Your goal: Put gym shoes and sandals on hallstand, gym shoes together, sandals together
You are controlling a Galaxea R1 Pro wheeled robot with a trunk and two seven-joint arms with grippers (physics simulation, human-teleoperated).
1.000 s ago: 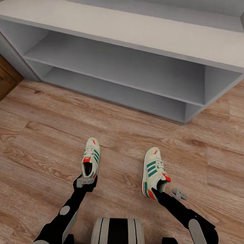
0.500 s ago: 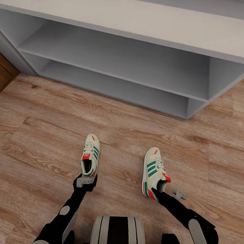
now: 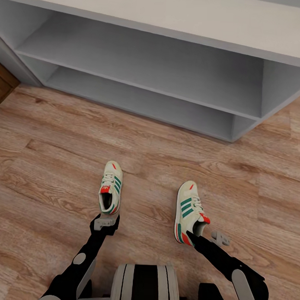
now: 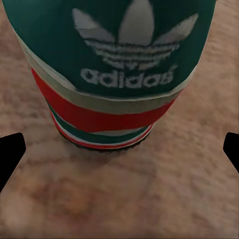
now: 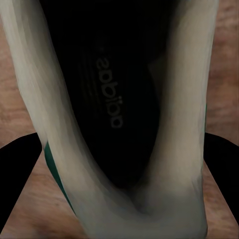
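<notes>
Two gym shoes are in the head view, toes toward the hallstand (image 3: pixel 161 68): the left gym shoe (image 3: pixel 110 187) on the corridor floor just ahead of the left gripper (image 3: pixel 105 223), the right gym shoe (image 3: pixel 189 212) held off the floor by the right gripper (image 3: pixel 199 231) at its heel. Left wrist view: the left shoe's green heel (image 4: pixel 124 64) stands between spread fingertips (image 4: pixel 10 154), untouched. Right wrist view: the shoe's dark opening (image 5: pixel 114 94); the right jaws are clamped.
</notes>
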